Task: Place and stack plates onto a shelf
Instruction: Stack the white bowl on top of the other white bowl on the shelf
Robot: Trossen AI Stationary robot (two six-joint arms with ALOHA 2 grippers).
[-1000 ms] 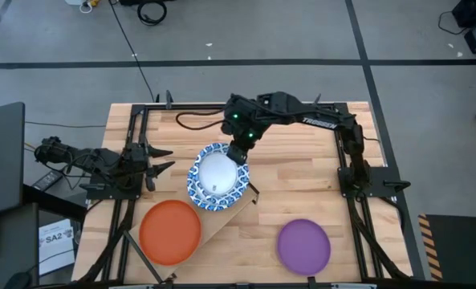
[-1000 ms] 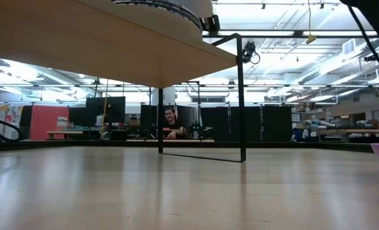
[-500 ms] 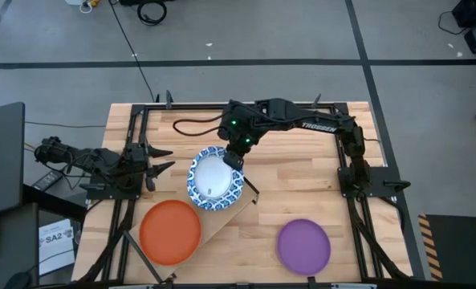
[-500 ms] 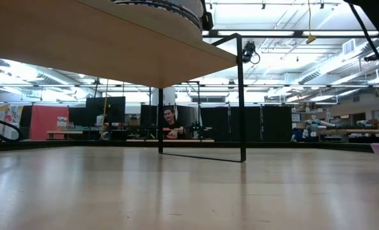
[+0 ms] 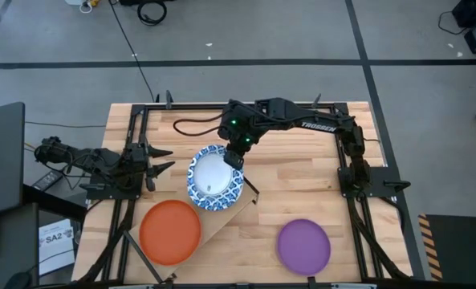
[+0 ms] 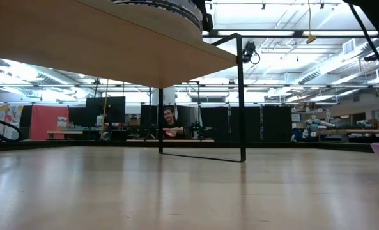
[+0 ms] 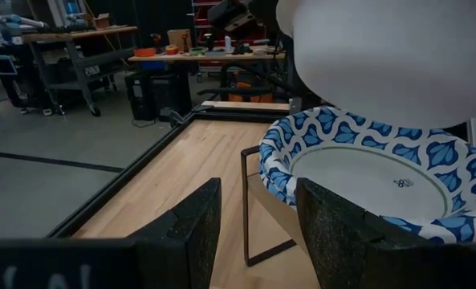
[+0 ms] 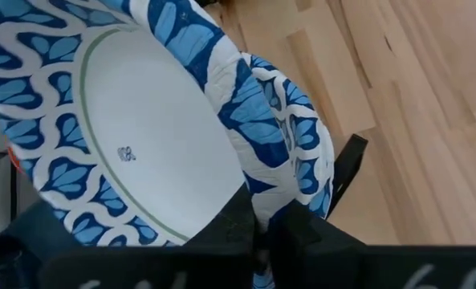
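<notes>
The right hand point(image 5: 234, 156) is pinching the rim of a blue-and-white plate point(image 5: 215, 177), tipped a bit over the stack point(image 7: 366, 181) on the shelf point(image 5: 221, 215) — looks like it's about to let go. The left hand point(image 5: 161, 159) waits spread open beside the shelf. An orange plate point(image 5: 169, 231) shares the shelf — a purple plate point(image 5: 304, 246) sits well apart on the surface point(image 5: 302, 177).

A slatted wooden tabletop point(image 5: 302, 193) sits on grey floor crossed by dark tape lines point(image 5: 221, 63), a black cable point(image 5: 129, 40) trails across it, and a seated person point(image 6: 170, 124) shows far back among workbenches point(image 7: 69, 36).
</notes>
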